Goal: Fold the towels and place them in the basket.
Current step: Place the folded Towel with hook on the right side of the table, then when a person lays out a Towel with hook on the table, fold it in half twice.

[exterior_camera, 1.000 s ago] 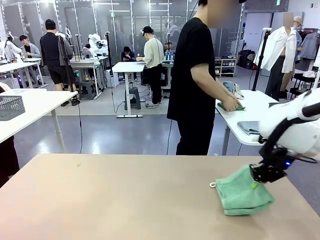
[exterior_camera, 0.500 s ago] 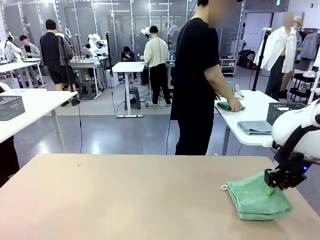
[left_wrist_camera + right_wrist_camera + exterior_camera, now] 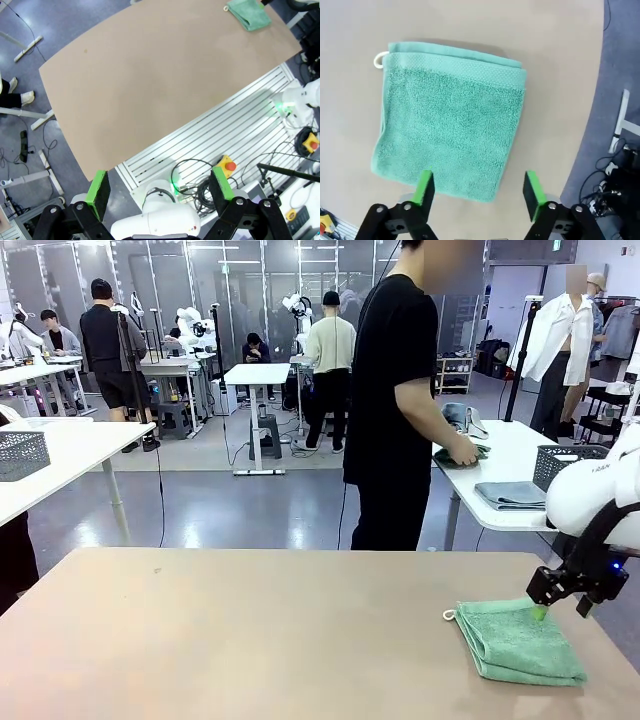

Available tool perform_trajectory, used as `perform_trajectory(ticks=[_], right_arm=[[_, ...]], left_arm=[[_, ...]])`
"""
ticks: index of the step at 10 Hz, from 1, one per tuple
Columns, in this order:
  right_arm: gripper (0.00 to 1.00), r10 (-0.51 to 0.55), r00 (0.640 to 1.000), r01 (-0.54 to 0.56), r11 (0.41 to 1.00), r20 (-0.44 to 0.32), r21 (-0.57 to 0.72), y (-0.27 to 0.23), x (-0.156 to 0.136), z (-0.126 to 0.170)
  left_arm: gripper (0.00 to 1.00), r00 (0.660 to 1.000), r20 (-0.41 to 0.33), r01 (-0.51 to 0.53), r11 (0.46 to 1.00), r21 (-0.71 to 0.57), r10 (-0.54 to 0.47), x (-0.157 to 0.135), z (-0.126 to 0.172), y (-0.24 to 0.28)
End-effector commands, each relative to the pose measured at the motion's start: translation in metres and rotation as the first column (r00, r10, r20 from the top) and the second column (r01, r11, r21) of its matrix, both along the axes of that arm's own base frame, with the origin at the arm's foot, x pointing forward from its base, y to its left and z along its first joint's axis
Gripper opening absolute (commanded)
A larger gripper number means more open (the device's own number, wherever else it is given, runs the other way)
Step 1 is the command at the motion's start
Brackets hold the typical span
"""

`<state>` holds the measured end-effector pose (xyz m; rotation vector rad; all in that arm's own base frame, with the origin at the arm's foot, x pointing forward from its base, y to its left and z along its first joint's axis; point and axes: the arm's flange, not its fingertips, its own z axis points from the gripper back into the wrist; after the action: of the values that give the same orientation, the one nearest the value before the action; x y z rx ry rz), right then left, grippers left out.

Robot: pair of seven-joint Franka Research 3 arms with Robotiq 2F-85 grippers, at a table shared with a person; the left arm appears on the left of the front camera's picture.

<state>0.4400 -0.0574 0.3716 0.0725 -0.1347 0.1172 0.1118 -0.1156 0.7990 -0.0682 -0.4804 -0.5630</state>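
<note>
A mint green towel point(image 3: 520, 642) lies folded flat at the right end of the tan table point(image 3: 250, 640), its white loop point(image 3: 450, 616) pointing left. Just above the towel's far right edge hovers my right gripper point(image 3: 558, 605), open, holding nothing. In the right wrist view the towel point(image 3: 452, 120) spreads out below the open right gripper point(image 3: 478, 189). My left gripper point(image 3: 160, 185) is open and empty, high over the near table edge, with the towel point(image 3: 248, 13) far off. On the person's side table sit a folded blue-grey towel point(image 3: 510, 494) and a dark mesh basket point(image 3: 572, 462).
The person stands at the white side table point(image 3: 500, 440) with both hands on a dark green cloth point(image 3: 462, 453). A second grey mesh basket point(image 3: 22, 453) sits on a table at far left. The slatted base point(image 3: 220, 135) and cables lie below the near table edge.
My right gripper opened and let go of the green towel, then lifted slightly to the right. The towel shifted right and now lies flat on the table.
</note>
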Motion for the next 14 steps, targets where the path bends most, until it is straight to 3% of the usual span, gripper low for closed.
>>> perform_trajectory(ticks=[1, 2, 3, 14], right_arm=[[1.00, -0.021, 1.000, 0.021, 1.000, -0.006, -0.020, 0.010, -0.007, 0.004], [1.00, -0.055, 0.998, 0.055, 0.998, -0.005, -0.026, 0.015, 0.004, -0.001], [1.00, 0.001, 1.000, -0.001, 1.000, 0.004, -0.001, 0.002, -0.001, 0.004], [1.00, 0.001, 1.000, -0.001, 1.000, 0.004, -0.001, 0.002, -0.001, 0.004]], left_arm=[[1.00, 1.000, 0.005, 0.022, 1.000, -0.011, -0.022, -0.012, 0.003, -0.002], [1.00, 1.000, 0.005, 0.022, 1.000, -0.011, -0.022, -0.012, 0.003, -0.002], [1.00, 1.000, 0.005, 0.022, 1.000, -0.011, -0.022, -0.012, 0.003, -0.002], [1.00, 1.000, 0.005, 0.022, 1.000, -0.011, -0.022, -0.012, 0.003, -0.002]])
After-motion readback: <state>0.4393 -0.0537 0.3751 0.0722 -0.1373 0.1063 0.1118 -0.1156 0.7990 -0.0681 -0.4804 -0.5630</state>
